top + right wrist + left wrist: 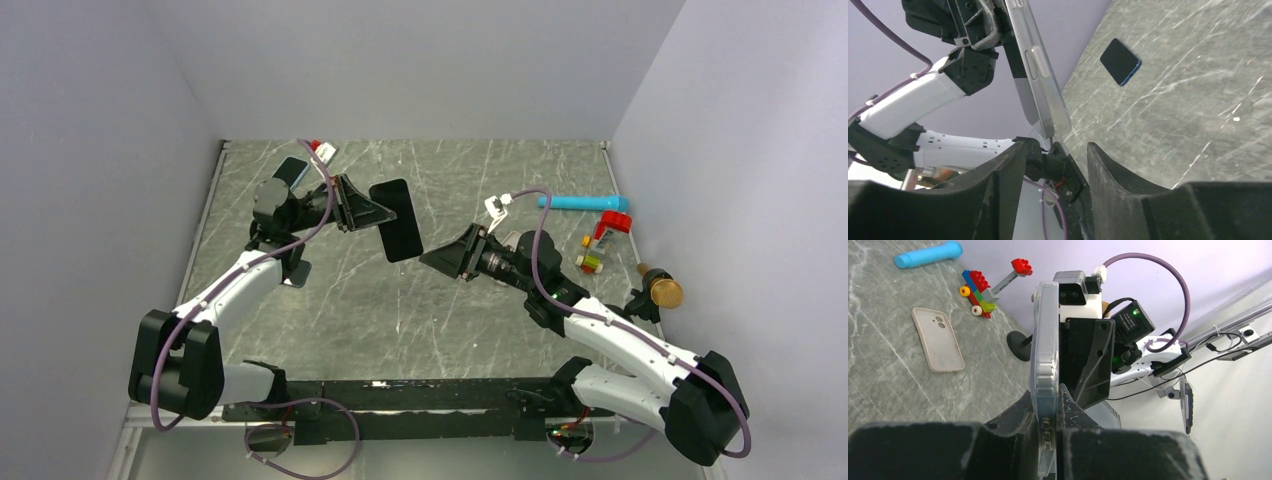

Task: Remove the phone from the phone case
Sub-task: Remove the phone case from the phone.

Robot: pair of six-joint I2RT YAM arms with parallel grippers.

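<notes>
Up off the bench (450,330) it was: the phone (398,222) hung in mid-air between the two arms, well above the grey, white-veined stone surface. From overhead it was a flat black slab with its dark glossy face turned up toward the camera. Its long axis ran roughly far-to-near, the near end angled across toward the right arm. The left claw (1047,415) was clenched on the phone case (1044,340), black fingers pinching both flat faces. From that wrist the case showed edge-on, a thick, clear, rounded-corner shell standing straight up out of the grip. Over on the other side, the right claw (1055,147) was released, its two chunky matte fingers spread far wider than the slab was thick. The phone's near corner hung just above that gap, and neither finger looked to be touching it. From there the edge read as smooth silver metal with a long oval side button. Scattered about the bench were a beige case (938,340) lying flat with its camera cut-out showing, and a dark blue handset (1120,61) lying flat. There were also a cluster of toy bricks (979,292) and a blue tube (928,254) on its side.
</notes>
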